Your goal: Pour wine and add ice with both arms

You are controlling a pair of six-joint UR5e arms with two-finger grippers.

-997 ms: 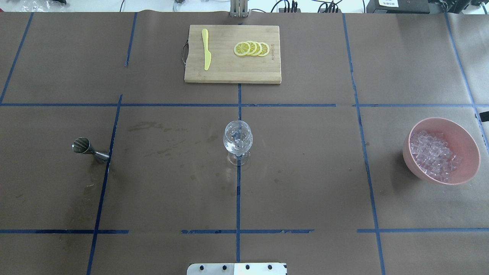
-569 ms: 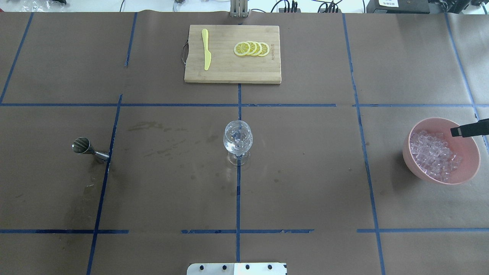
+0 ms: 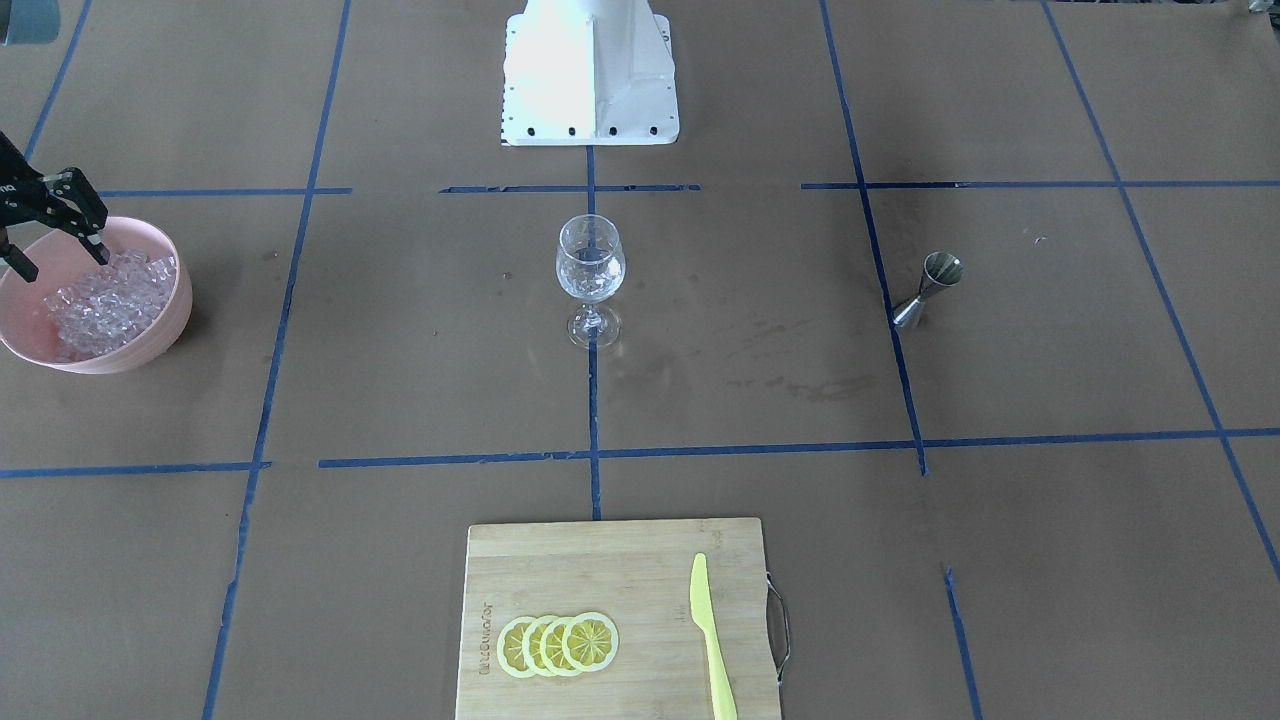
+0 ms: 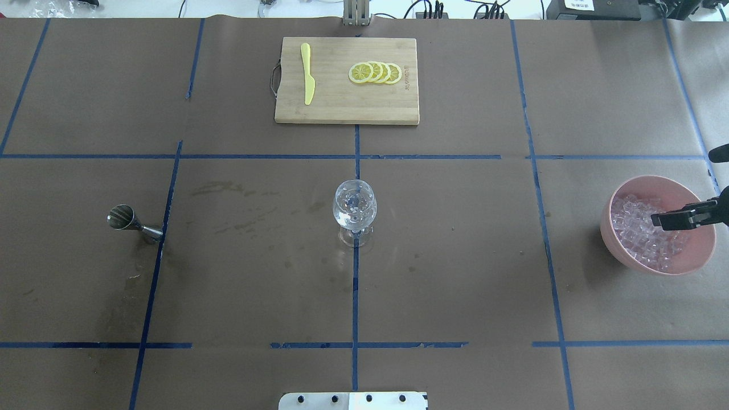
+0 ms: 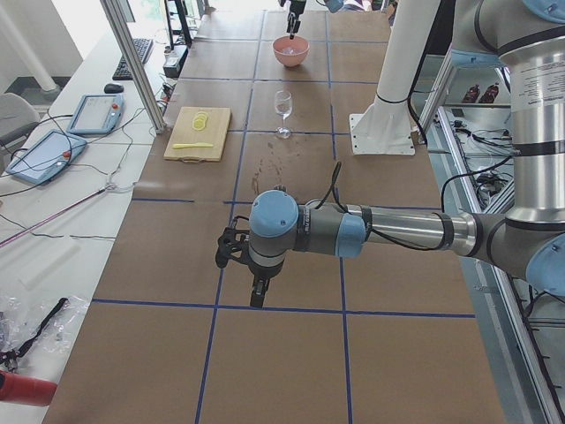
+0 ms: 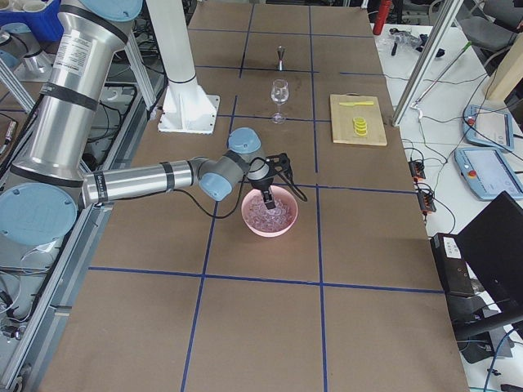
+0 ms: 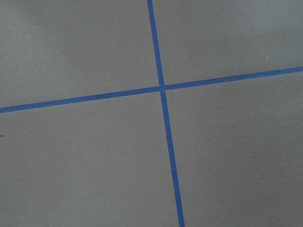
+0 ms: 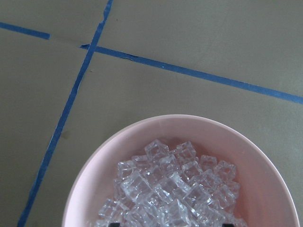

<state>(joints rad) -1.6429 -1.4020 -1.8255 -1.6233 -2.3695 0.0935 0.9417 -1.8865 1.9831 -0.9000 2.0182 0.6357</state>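
Ice (image 3: 95, 300) in bowl (image 3: 172, 318), right end effector (image 3: 65, 267) seemingly just above

There is one wine glass (image 4: 354, 212), one steel jigger (image 4: 132, 222), one pink bowl (image 4: 610, 242) of ice cubes (image 4: 641, 233) (too many in the heap to count), one bamboo cutting board (image 4: 336, 102), one yellow knife (image 4: 307, 74) and four lemon slices (image 4: 376, 72).

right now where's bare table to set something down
Bare brown paper lies between the clear stemmed wine glass and the small steel jigger, and between the glass and the pink bowl. Crowded: the bowl, heaped with clear ice cubes under the right end effector, and the bamboo board.
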